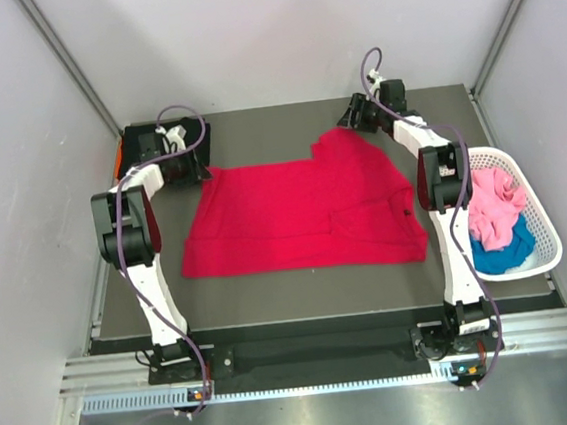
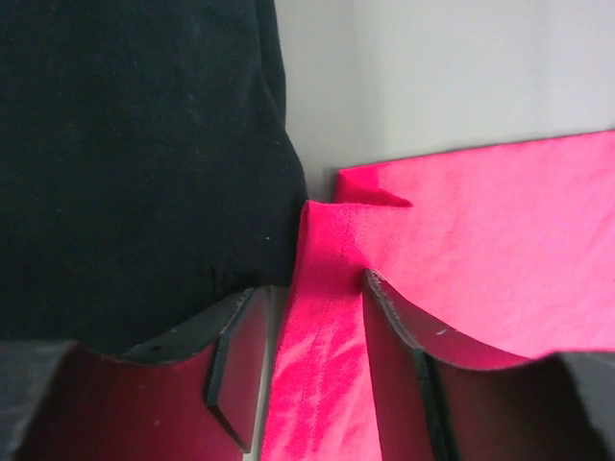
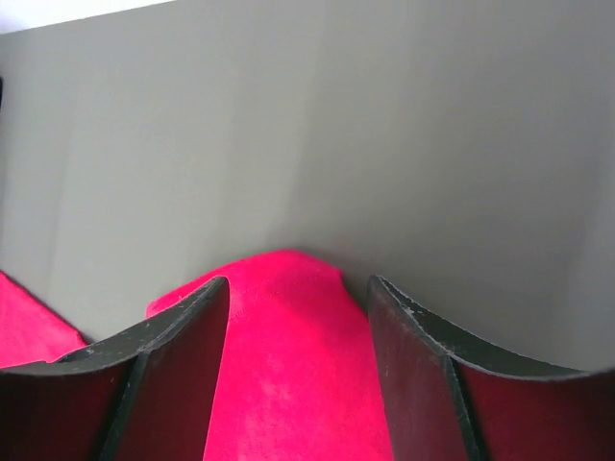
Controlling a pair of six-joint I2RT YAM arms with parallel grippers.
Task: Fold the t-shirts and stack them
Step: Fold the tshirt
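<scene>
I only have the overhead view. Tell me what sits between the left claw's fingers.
Observer: A fold of the red shirt runs up between them; the left claw is open.
Operator: Report what's beside that fold.
Observer: The black shirt, close against its left side in the wrist view.
Operator: Now the right claw.
Observer: Open too, with a red corner between its fingers on the gray table.

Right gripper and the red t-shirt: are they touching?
Touching. The right wrist view shows the red t-shirt filling the gap in the open right gripper, lying against both fingers' inner faces.
</scene>
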